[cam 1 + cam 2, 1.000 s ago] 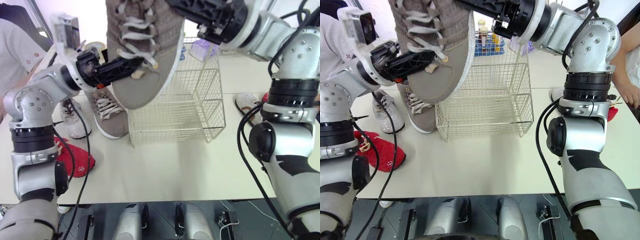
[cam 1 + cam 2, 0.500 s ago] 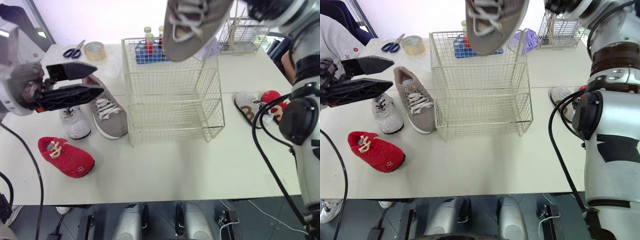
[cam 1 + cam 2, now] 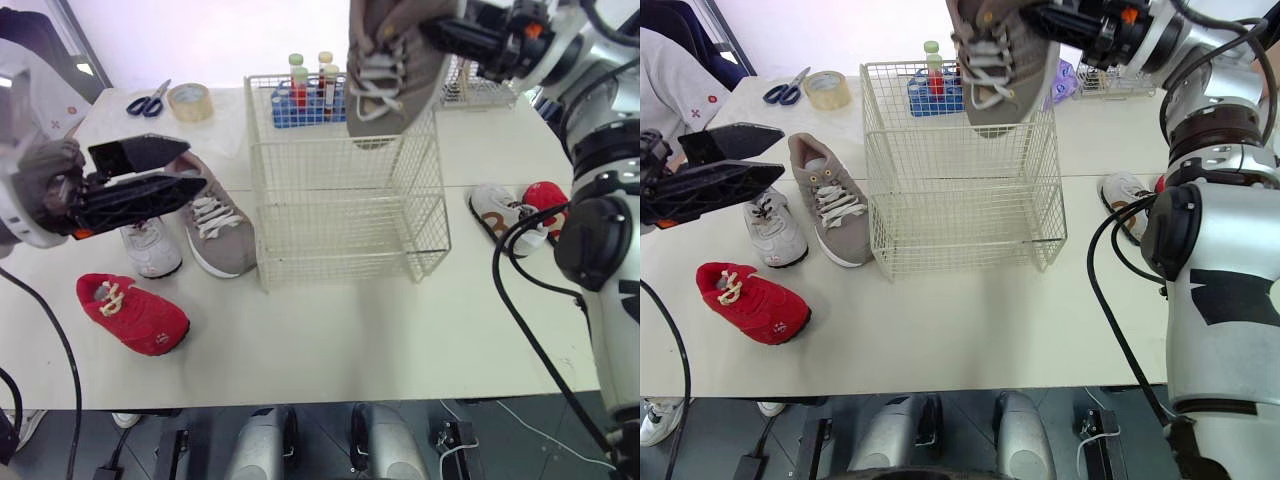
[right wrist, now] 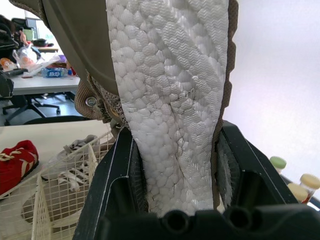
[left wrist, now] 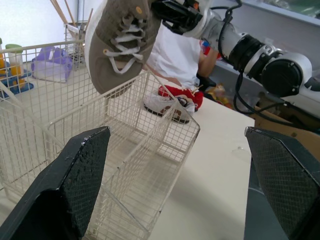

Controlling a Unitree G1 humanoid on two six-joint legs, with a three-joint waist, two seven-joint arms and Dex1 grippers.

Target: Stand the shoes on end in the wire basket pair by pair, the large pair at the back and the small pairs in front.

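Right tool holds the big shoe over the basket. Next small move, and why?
Probably lower the right tool straight down, easing the grey shoe toe-first into the back of the wire basket. It hangs toe-down above the basket's rear, the basket holds no shoes yet, and the large pair goes at the back.

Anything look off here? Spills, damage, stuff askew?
Nothing stands out. The wire basket stands upright and looks intact. The right gripper holds the grey-brown shoe toe-down over it. The other shoes appear to sit sole-down on either side of the basket.
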